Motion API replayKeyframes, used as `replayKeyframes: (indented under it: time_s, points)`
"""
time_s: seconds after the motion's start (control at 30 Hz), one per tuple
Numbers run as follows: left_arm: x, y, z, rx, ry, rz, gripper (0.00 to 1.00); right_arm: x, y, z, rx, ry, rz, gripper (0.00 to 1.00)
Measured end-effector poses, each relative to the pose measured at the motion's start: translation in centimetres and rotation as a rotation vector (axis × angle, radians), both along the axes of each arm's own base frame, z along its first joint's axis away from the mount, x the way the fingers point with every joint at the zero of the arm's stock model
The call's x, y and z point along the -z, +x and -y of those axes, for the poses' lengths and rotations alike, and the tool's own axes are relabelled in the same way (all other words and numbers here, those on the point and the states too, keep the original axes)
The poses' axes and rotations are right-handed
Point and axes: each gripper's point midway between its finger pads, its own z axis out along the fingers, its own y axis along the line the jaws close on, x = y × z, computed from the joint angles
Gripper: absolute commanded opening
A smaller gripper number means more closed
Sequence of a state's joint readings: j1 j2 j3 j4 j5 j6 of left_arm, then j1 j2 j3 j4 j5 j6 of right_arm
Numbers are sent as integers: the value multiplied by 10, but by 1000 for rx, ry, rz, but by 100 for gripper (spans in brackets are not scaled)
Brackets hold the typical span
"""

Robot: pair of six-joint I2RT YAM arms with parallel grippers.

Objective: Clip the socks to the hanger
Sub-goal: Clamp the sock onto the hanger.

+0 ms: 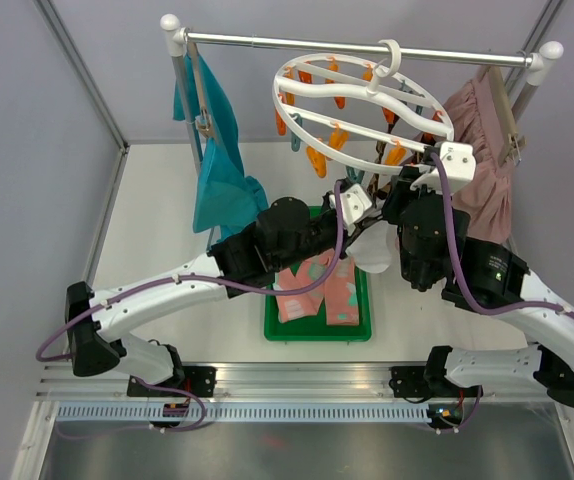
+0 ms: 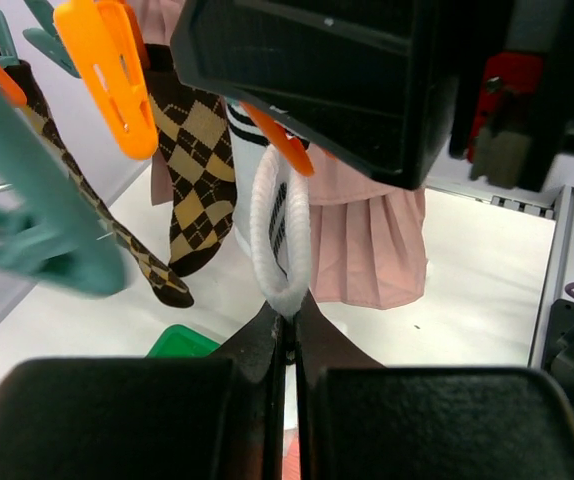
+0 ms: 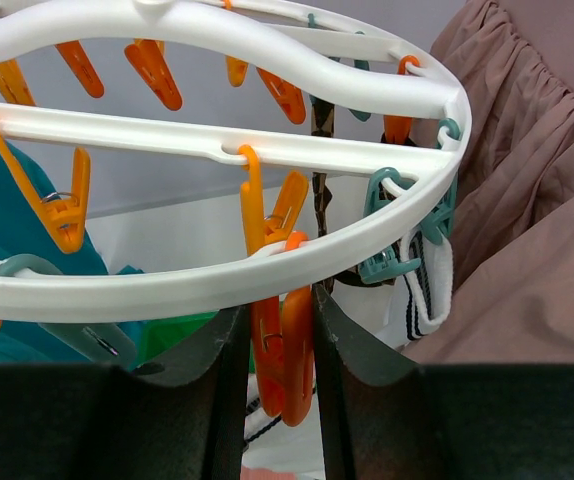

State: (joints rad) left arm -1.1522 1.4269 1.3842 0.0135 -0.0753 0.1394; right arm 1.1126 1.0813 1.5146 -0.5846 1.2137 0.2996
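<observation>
The white round hanger (image 1: 279,95) hangs by its hook from the rail, with orange and teal clips around it; its rim fills the right wrist view (image 3: 217,280). My right gripper (image 3: 280,310) is shut on an orange clip (image 3: 285,360) under the rim, pressing it from both sides. My left gripper (image 2: 289,315) is shut on the cuff of a white sock (image 2: 279,240) and holds it up just below the right gripper. Argyle socks (image 2: 202,190) hang clipped to the left. A white striped sock (image 3: 429,290) hangs from a teal clip (image 3: 387,262).
A green tray (image 1: 272,325) below the arms holds pink socks (image 1: 342,295). A teal garment (image 1: 222,170) hangs at the rail's left and a dusty-pink skirt (image 1: 482,150) at its right, close behind my right gripper (image 1: 404,172). Grey walls enclose the table.
</observation>
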Motion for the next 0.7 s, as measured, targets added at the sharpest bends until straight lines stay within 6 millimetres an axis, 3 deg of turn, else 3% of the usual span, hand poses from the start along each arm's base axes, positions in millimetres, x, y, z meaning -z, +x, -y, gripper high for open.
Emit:
replayKeyframes:
  time_s: [0.7]
  points:
    - [-9,-14,-2,37,-15,2,2,-2,1,1,19,11,14,0]
